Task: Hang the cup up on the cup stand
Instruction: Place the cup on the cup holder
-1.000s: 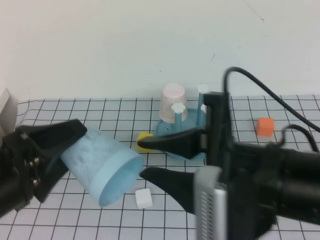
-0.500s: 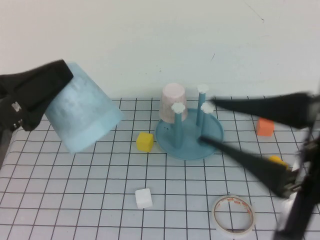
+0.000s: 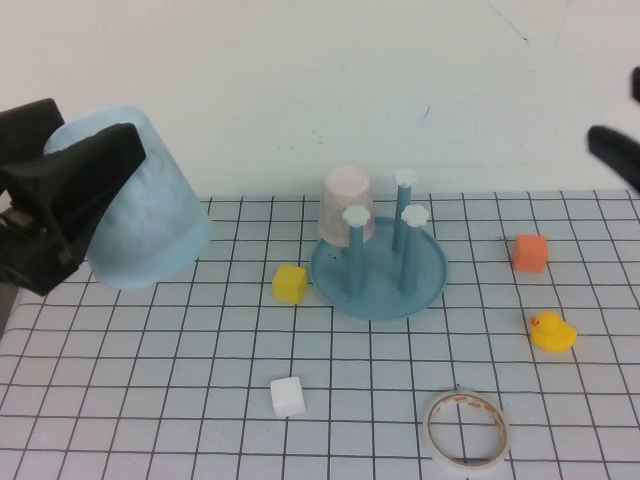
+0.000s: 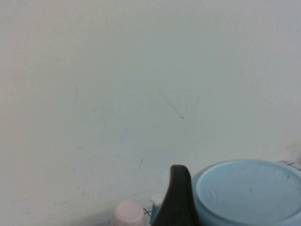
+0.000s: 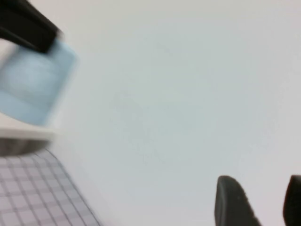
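Observation:
The light blue cup [image 3: 135, 205] hangs in the air at the far left, base up and mouth tilted down. My left gripper [image 3: 105, 140] holds it; in the left wrist view one black finger [image 4: 175, 200] presses against the cup's base end [image 4: 247, 193]. The teal cup stand [image 3: 430, 275] sits mid-table with three white-capped pegs [image 3: 356, 215]. A pale pink cup [image 3: 347, 203] sits upside down at its back left. My right gripper [image 3: 625, 120] is open and empty, raised at the far right edge; its fingers [image 5: 233, 202] frame bare wall.
A yellow cube [image 3: 290, 283] lies left of the stand and a white cube [image 3: 287, 396] nearer the front. An orange cube [image 3: 530, 253], a yellow duck [image 3: 551, 332] and a tape roll [image 3: 466, 430] lie on the right of the gridded table.
My left gripper has raised the cup up and to the left, turning its mouth downward. My right arm has pulled back from the table's middle to the far right edge.

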Available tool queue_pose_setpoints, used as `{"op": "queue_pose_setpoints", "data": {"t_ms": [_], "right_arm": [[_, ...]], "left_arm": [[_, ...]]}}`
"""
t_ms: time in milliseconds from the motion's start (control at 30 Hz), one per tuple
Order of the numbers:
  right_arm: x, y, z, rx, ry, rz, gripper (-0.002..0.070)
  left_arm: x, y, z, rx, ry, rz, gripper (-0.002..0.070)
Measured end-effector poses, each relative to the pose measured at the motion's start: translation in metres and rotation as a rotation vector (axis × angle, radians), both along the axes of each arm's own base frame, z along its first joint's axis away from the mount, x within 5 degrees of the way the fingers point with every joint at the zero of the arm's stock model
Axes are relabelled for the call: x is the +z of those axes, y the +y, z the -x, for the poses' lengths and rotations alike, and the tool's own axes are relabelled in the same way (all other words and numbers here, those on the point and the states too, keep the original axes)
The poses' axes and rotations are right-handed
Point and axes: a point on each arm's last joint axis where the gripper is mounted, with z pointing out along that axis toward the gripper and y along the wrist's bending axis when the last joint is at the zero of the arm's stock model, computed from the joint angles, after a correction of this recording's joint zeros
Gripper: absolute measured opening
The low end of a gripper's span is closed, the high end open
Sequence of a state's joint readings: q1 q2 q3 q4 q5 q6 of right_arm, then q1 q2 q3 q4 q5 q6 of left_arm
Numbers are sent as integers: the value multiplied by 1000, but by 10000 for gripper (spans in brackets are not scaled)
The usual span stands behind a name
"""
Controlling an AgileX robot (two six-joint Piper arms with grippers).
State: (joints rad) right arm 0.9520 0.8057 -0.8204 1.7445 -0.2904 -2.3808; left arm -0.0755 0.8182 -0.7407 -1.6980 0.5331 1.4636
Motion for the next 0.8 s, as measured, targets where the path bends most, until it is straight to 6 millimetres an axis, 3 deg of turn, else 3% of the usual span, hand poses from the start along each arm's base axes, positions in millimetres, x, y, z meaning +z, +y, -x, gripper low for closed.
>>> {"op": "queue_pose_setpoints", "data": {"t_ms": [367, 800], "right_arm": [[-5, -21, -12, -251, 72, -1, 241], [-7, -28, -15, -339, 91, 5, 230]], "left_arm": [[0, 0, 0, 7, -50, -67, 522], [-2, -1, -6, 6, -79, -128, 522]]}}
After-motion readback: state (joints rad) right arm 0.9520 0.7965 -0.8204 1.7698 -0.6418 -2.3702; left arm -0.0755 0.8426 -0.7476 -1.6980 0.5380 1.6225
